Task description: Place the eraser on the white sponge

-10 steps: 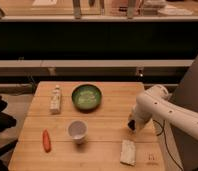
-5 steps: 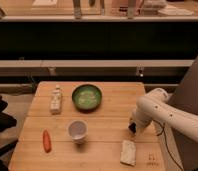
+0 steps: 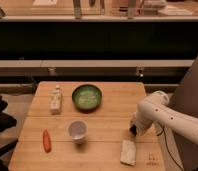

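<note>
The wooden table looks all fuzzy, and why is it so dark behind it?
Camera view: the whole picture is soft, so the light wooden table, green round bowl and off-white speckled sponge lack crisp edges. A dark unlit band runs behind the table. The claw sits low at the table's right side, a shadowed dark blur.

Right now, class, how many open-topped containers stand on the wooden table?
2: the green bowl at the table's far middle, and the white cup nearer the camera, just left of it. The gripper is down at the right side; none seem hidden.
</note>
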